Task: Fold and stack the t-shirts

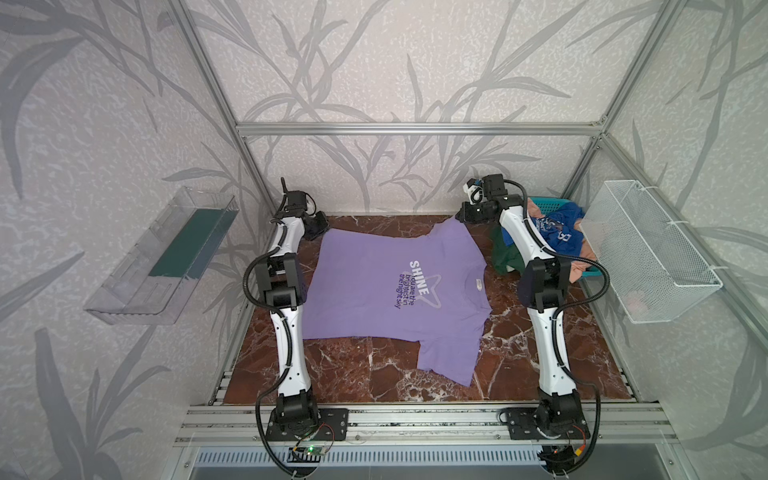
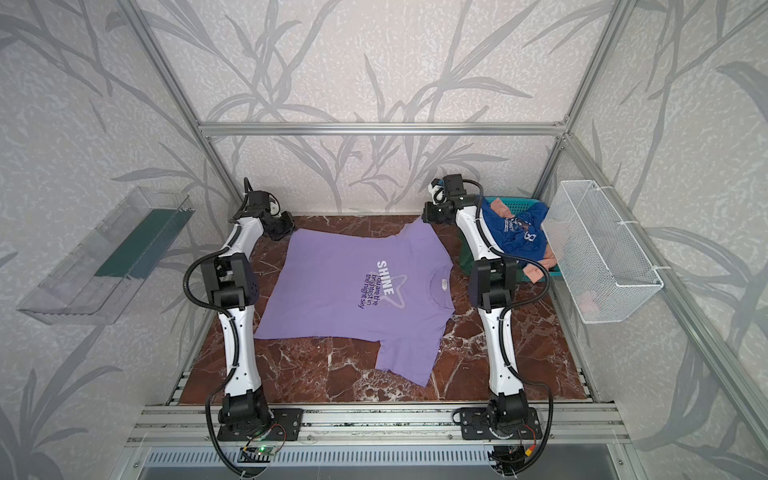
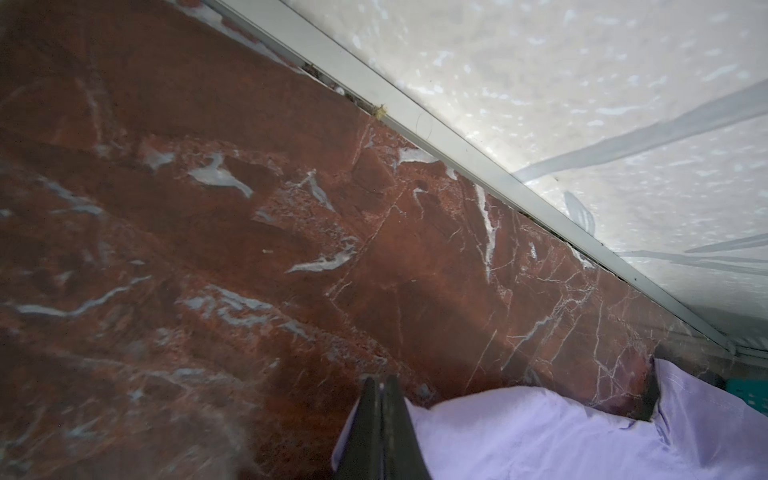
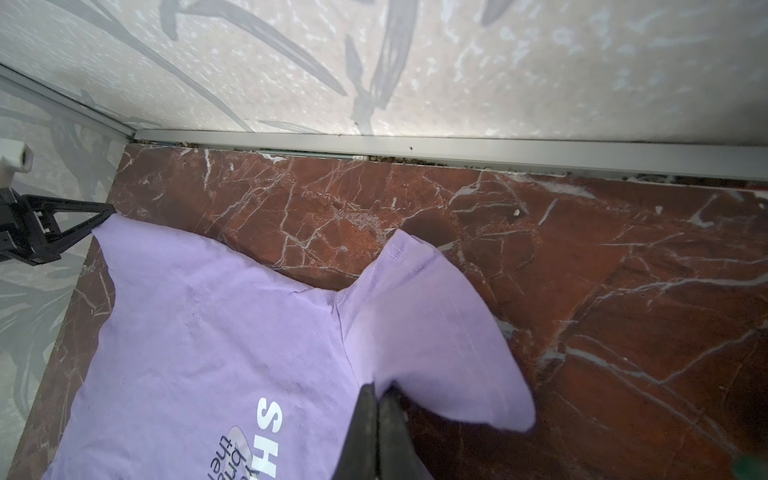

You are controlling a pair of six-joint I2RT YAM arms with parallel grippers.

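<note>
Leaf-patterned walls [image 1: 374, 62] and an aluminium frame close in a red marble surface [image 1: 365, 374]. A teal basket [image 1: 542, 202] sits at a corner of it, behind the right arm, heaped with a blue shirt [image 1: 559, 232], a peach shirt [image 1: 579, 272] and a green shirt [image 1: 505, 259]. The purple shirt [image 1: 374, 291] lies spread print-up just beside the basket. Its collar end is toward the basket and its hem end away, so its long axis runs from one arm to the other.

The right gripper [image 4: 378, 390], near the basket, has its jaws pressed together on the cloth at the root of the sleeve nearer the basket, which stands a little raised. The left gripper [image 3: 380, 380], well apart from the basket, is pressed together too, at the hem corner on that same long edge. Cloth shows on both sides of it, so it seems to pinch that corner, though the wrist view is too blurred to be sure.

Each arm holds its own end of one long edge. The fold, I judge, turns on carrying that edge across the long axis to the opposite one; nothing is stacked yet
</note>
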